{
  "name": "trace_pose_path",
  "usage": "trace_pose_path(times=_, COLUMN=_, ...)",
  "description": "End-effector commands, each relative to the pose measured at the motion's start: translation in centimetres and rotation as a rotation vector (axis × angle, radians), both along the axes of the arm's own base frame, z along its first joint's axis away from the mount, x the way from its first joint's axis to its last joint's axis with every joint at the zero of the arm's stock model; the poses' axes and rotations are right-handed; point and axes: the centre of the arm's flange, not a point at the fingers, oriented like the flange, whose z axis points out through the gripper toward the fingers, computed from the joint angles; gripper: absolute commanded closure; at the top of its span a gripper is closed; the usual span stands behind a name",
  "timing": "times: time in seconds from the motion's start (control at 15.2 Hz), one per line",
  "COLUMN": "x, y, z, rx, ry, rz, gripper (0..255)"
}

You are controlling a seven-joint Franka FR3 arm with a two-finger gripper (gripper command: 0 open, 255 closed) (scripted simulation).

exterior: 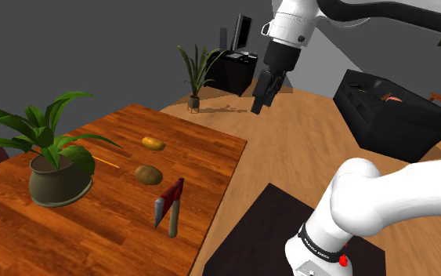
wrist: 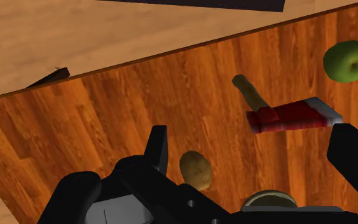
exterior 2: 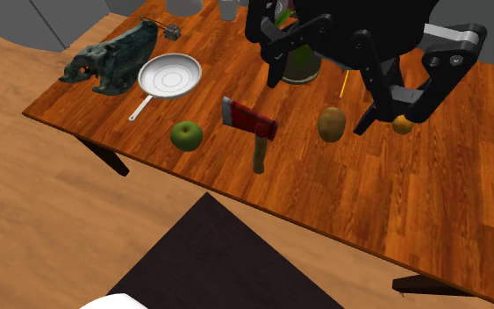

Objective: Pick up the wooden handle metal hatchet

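Hatchet [exterior: 169, 204] lies flat near the edge of the table [exterior: 70, 235], close to a potato [exterior: 148, 174]; farther back the gripper [exterior: 258, 102] hangs well above, fingers [wrist: 159, 147] apart and empty. Approach seems in hand: next, descend and straddle its handle

From beside the stand [exterior: 246, 239] we look down across the table [exterior: 93, 227] towards its far corner. The second exterior view sits high and near, facing steeply down on the table's long edge. The wrist view looks down near this edge too. All three share the hatchet [exterior: 169, 205] and the potato [exterior: 148, 174].
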Motion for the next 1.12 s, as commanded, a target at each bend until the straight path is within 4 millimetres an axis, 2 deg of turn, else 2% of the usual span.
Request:
trace_pose_path(times=0.0, x=0.0, y=0.0, z=0.0, rx=0.000, ry=0.000, rz=0.000, gripper=0)
trace_pose_path(times=0.53, x=2.8, y=6.7, z=-8.0, rx=-0.011, ry=0.035, rz=-0.347, gripper=0)
trace_pose_path(times=1.06, x=7.3, y=12.0, z=-16.3, rx=-0.022, ry=0.069, rz=-0.693, gripper=0)
